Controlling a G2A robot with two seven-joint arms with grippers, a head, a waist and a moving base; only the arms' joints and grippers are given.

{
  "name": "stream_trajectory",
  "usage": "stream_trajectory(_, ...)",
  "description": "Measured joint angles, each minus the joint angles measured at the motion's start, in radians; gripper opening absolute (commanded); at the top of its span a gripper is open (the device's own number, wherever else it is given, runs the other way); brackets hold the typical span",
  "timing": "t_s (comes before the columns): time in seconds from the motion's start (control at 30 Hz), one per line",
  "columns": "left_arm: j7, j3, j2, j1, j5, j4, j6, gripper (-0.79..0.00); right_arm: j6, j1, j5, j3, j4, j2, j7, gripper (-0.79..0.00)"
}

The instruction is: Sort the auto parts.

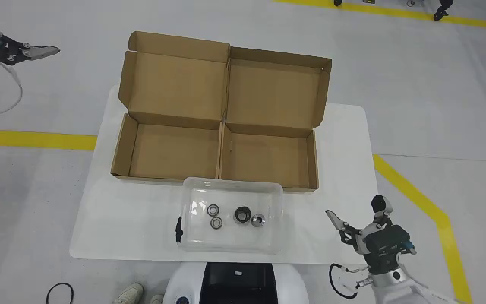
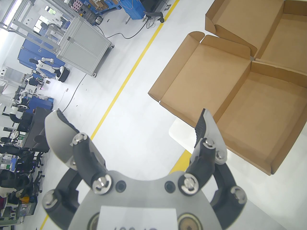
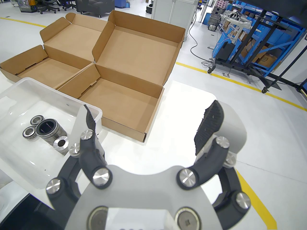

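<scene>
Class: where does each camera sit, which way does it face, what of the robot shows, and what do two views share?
Top view: above the arms, looking down on table, boxes, tray; right hand shows.
Left wrist view: left wrist, off the table, facing the boxes; open left hand.
Right wrist view: right wrist, facing tray and boxes; open right hand.
Shared: top and right wrist views show the tray's metal parts.

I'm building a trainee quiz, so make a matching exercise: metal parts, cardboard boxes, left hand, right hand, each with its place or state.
1 metal parts
2 cardboard boxes
3 left hand
4 right hand

A empty, lids open
B open, above the table's near right corner
C in the clear tray
D open, off the table, far left

Pairs: 1-C, 2-A, 3-D, 4-B
</scene>
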Motion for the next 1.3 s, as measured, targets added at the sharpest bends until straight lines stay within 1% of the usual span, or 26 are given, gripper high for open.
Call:
stream_trajectory(0.87,0.000,0.000,0.000,0.000,0.000,0.000,0.000,0.000,-0.003,0.005,-0.006,-0.002,-0.001,0.001,0.005,0.000)
stream_trajectory(0.93,0.000,0.000,0.000,0.000,0.000,0.000,0.000,0.000,-0.023,0.028,-0.036,-0.015,-0.004,0.003,0.024,0.000)
stream_trajectory(1.03,0.000,0.000,0.000,0.000,0.000,0.000,0.000,0.000,-0.079,0.070,-0.069,-0.034,0.002,0.009,0.047,0.000)
stream_trajectory(1.13,0.000,0.000,0.000,0.000,0.000,0.000,0.000,0.000,-0.144,0.109,-0.114,-0.053,0.002,0.016,0.081,0.000)
stream_trajectory(1.3,0.000,0.000,0.000,0.000,0.000,0.000,0.000,0.000,-0.263,0.198,-0.173,-0.127,0.006,0.026,0.165,0.000)
